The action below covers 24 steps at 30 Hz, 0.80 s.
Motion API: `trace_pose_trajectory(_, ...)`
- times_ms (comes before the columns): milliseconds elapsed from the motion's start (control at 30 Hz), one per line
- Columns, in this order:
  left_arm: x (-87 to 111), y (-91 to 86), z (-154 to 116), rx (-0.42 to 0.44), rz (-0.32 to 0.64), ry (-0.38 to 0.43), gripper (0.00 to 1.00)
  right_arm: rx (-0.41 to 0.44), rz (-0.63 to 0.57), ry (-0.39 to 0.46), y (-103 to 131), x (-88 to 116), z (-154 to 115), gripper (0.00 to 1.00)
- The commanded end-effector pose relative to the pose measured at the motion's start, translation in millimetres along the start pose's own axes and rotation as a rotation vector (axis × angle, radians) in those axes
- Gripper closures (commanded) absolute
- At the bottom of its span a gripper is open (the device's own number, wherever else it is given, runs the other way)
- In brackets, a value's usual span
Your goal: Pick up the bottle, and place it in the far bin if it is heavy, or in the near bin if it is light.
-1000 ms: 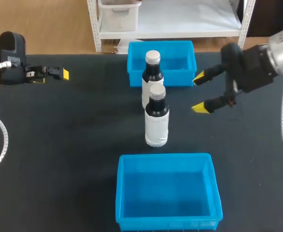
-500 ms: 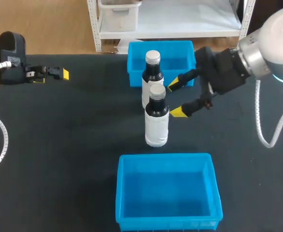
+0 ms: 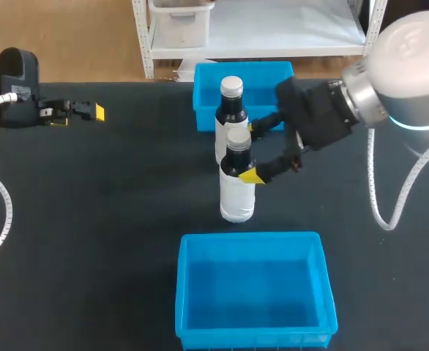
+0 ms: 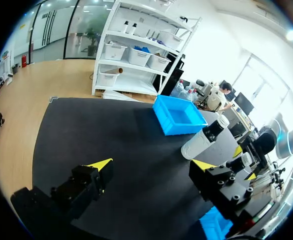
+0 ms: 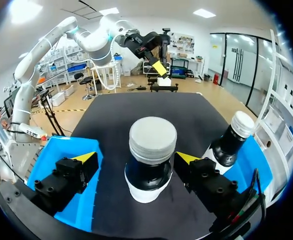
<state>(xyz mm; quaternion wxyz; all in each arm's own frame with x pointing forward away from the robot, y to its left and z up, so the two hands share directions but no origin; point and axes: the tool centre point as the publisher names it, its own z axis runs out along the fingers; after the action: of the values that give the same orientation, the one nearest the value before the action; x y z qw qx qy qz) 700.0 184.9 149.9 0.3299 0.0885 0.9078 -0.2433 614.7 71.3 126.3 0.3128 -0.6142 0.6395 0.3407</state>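
Head view. Left gripper (image 3: 90, 112) over table (image 3: 90, 219) at left side, fingers apart, empty. Centre: 2 upright bottles, each with dark body, white label, grey screw cap. Far bottle (image 3: 230, 110) stands just in front of far bin (image 3: 266, 88); near bottle (image 3: 238, 186) stands between it and near bin (image 3: 248, 238). Right gripper (image 3: 252, 152) spread wide, yellow tips flanking near bottle's neck, gaps on both sides.

Right gripper (image 3: 252, 152) astride front bottle (image 3: 237, 194), fingers apart, second bottle (image 3: 230, 110) crowding at 12 o'clock, near bin (image 3: 200, 311) at 6, bare black table (image 3: 127, 190) toward 9
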Motion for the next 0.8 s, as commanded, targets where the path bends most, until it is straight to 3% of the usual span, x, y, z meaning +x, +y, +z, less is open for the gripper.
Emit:
trace_pose_trajectory(33,0.0,0.0,0.0,0.0,0.0,0.0,0.0,-0.006,0.001,-0.012,-6.0,-0.9,8.1,0.0)
trace_pose_trajectory(733,0.0,0.0,0.0,0.0,0.0,0.0,0.0,-0.009,0.029,-0.038,-11.1,-0.1,15.0,0.0)
trace_pose_trajectory(800,0.0,0.0,0.0,0.0,0.0,0.0,0.0,-0.008,0.029,-0.04,-11.1,-0.7,15.2,0.06)
